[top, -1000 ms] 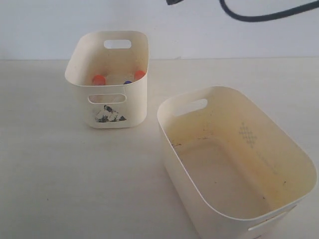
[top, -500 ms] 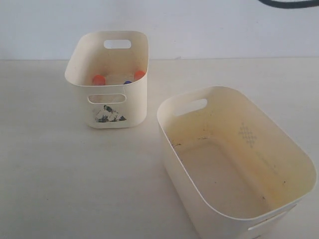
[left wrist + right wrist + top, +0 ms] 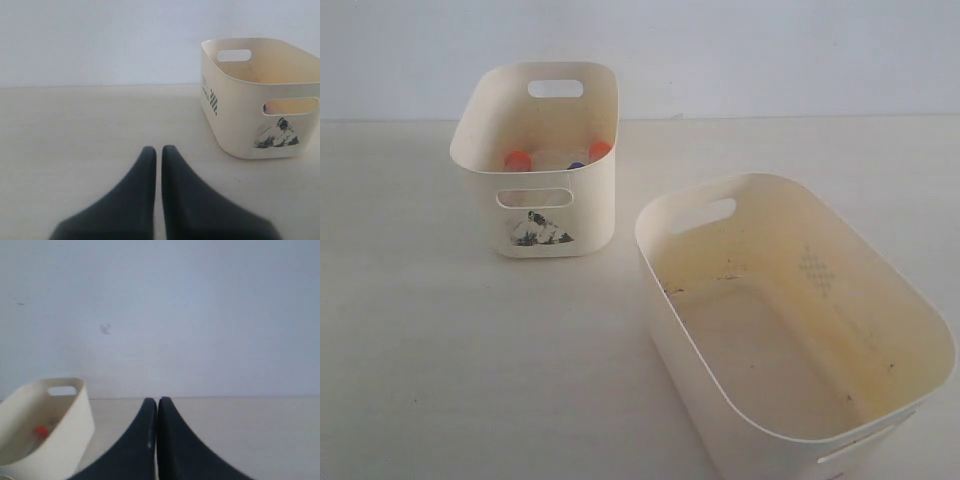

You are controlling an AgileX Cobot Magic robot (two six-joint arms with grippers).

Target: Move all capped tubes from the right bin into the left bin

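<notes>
The smaller left bin (image 3: 542,205), with its torn sticker, stands at the back left and holds the capped tubes: an orange-red cap (image 3: 518,159), a second orange-red cap (image 3: 601,149) and a blue cap (image 3: 577,165) show above its front wall. The wide right bin (image 3: 790,300) at the front right has nothing in it. Neither gripper appears in the exterior view. My left gripper (image 3: 154,150) is shut and empty, low over the table beside the left bin (image 3: 260,100). My right gripper (image 3: 157,401) is shut and empty, with the left bin (image 3: 47,425) and an orange-red cap (image 3: 40,431) off to one side.
A pale wooden table (image 3: 470,350) carries both bins, with a plain light wall (image 3: 720,50) behind it. Small dark specks lie on the right bin's floor (image 3: 670,290).
The dark cable and arm part at the top right of the exterior view have moved up and out of the frame. The bins and tubes have not moved.
</notes>
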